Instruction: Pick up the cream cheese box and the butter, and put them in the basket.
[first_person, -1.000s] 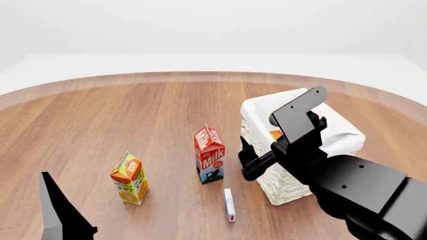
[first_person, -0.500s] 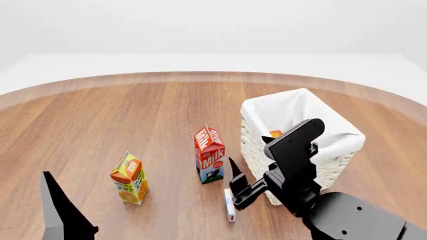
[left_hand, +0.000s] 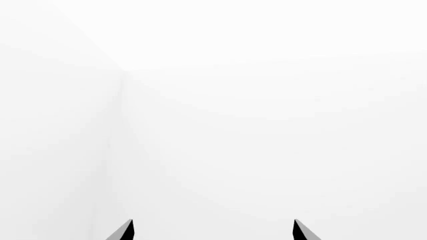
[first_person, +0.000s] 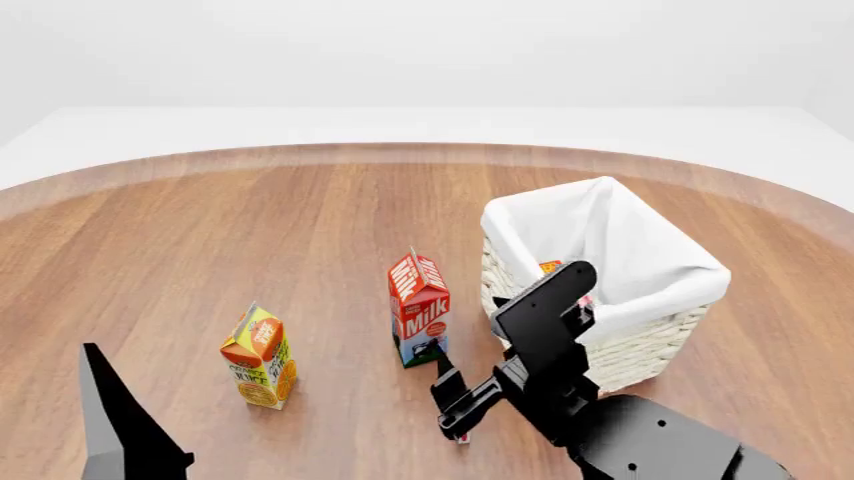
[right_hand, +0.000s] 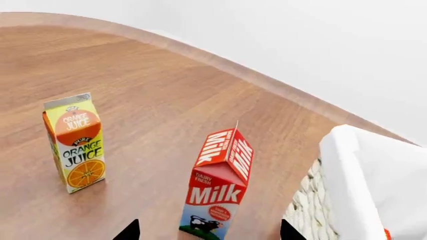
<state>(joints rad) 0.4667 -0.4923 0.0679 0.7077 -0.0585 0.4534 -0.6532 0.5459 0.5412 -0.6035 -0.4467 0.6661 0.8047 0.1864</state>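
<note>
Right gripper (first_person: 457, 398) low over the small flat white cream cheese box (first_person: 462, 436), fingers spread, holding nothing

Bare wood of the round wooden table (first_person: 267, 230) lies open toward its far edge; the square white wicker basket (first_person: 654, 350) holds the red-orange butter box (first_person: 550, 267); left gripper (left_hand: 212, 231) open, empty, facing blank white

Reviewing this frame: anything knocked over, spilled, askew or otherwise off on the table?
Nothing stands out. The milk carton and orange juice carton stand upright, the basket sits square with the butter inside, and the right gripper hangs over the cream cheese box, mostly hiding it.
</note>
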